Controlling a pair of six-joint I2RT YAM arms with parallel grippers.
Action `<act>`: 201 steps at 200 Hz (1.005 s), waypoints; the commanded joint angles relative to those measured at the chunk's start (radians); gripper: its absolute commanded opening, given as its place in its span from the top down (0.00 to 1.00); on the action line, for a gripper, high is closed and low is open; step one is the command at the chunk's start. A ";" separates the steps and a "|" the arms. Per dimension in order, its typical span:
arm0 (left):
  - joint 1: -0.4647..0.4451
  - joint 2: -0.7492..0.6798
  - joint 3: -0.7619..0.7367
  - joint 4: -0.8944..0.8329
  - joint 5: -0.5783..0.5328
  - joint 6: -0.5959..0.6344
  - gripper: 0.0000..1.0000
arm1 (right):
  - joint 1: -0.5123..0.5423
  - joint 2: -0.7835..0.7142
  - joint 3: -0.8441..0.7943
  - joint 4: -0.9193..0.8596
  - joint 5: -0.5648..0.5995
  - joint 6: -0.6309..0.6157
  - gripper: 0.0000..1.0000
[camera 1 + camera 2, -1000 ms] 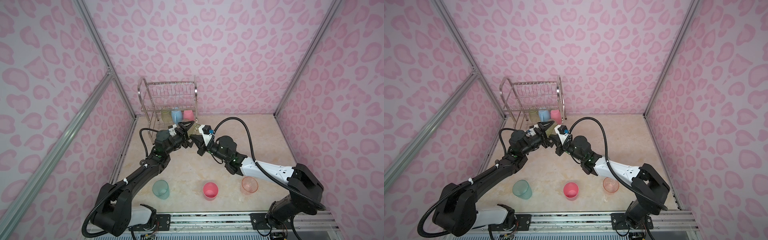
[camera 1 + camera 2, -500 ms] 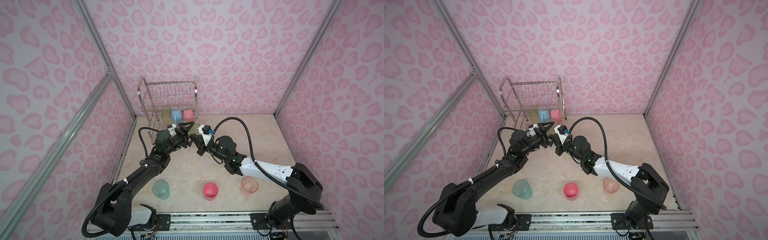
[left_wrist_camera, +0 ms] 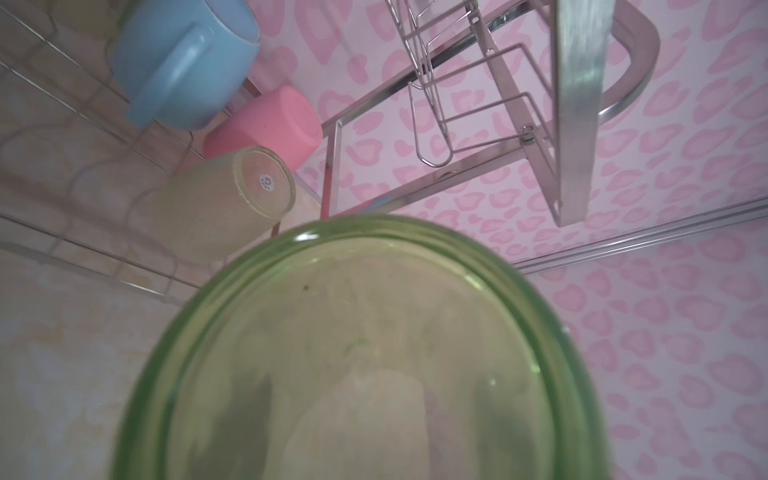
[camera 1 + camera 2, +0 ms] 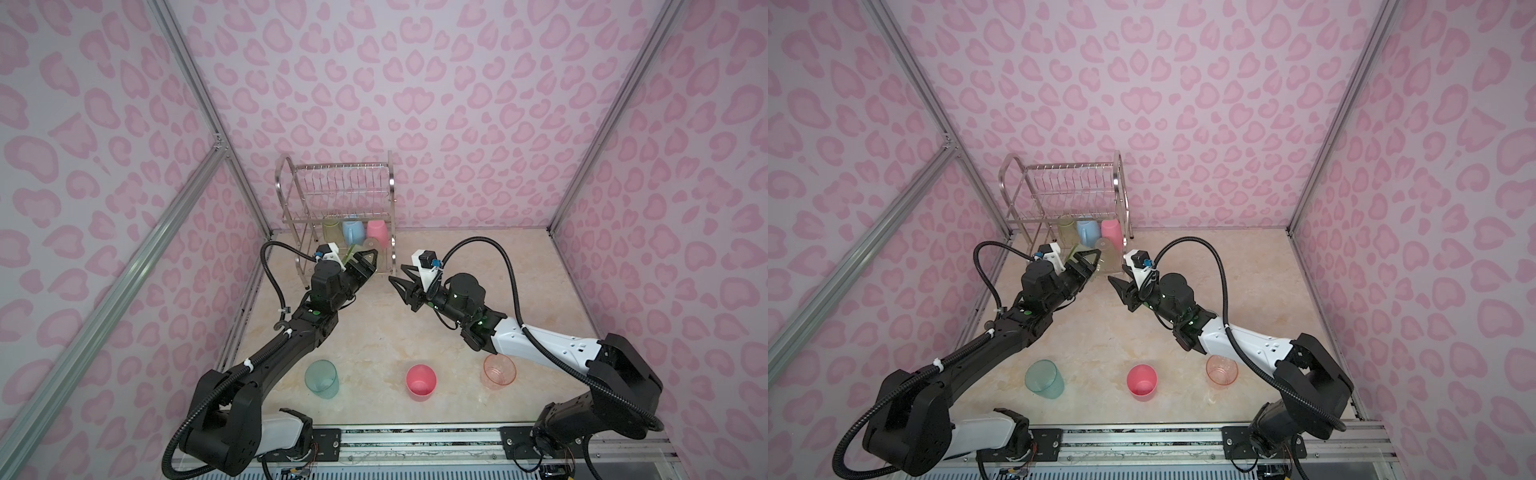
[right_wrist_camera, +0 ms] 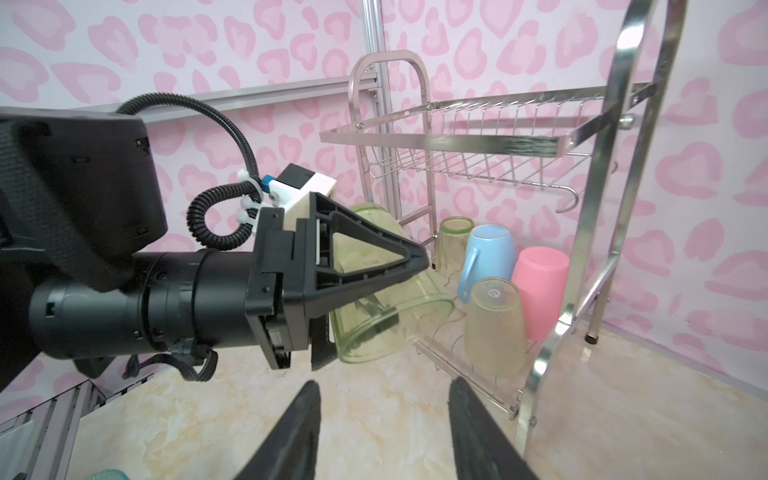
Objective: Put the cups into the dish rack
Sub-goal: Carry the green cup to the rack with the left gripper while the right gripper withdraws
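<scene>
The dish rack [image 4: 391, 187] stands at the table's [image 4: 374, 332] far edge, toward the far left corner. In both top views the left pincer [image 4: 365, 258] sits just in front of the rack's lower shelf, with only a sliver of green showing at its fingers. The right wrist view makes this plain: the left pincer is clamped across the wall of a translucent held green cup [image 5: 419, 301]. The cup is tilted with its open mouth angled down toward the table, close to the shelf's front edge; whether it touches the wire I cannot tell. The left wrist view is mostly filled by that cup, blurred and very close. The right wrist view also sorts out the lower shelf's load, all upside down. A back green tumbler [image 5: 455, 245], a light-blue mug [image 5: 492, 253] and a pink tumbler [image 5: 540, 286] stand in a row behind. A front pale beige tumbler [image 5: 494, 328] stands before the mug and the pink one. The right pincer [image 5: 386, 436] hovers just beside the rack's right front, its fingers apart with only bare table between them. The full row of upright cups along the table's near edge shows only in the top views. A teal cup [image 4: 321, 378] is toward the left, a pink cup [image 4: 421, 381] in the middle, and a peach cup [image 4: 498, 370] to the right, beside the right arm.
</scene>
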 commanded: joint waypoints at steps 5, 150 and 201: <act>0.000 0.049 0.025 -0.038 -0.169 0.323 0.26 | -0.025 -0.018 -0.028 -0.006 0.022 0.004 0.50; 0.004 0.420 0.170 0.067 -0.563 0.681 0.26 | -0.128 -0.089 -0.141 0.024 0.025 0.029 0.51; 0.038 0.510 0.235 0.060 -0.557 0.653 0.26 | -0.152 -0.096 -0.170 0.033 0.032 0.037 0.51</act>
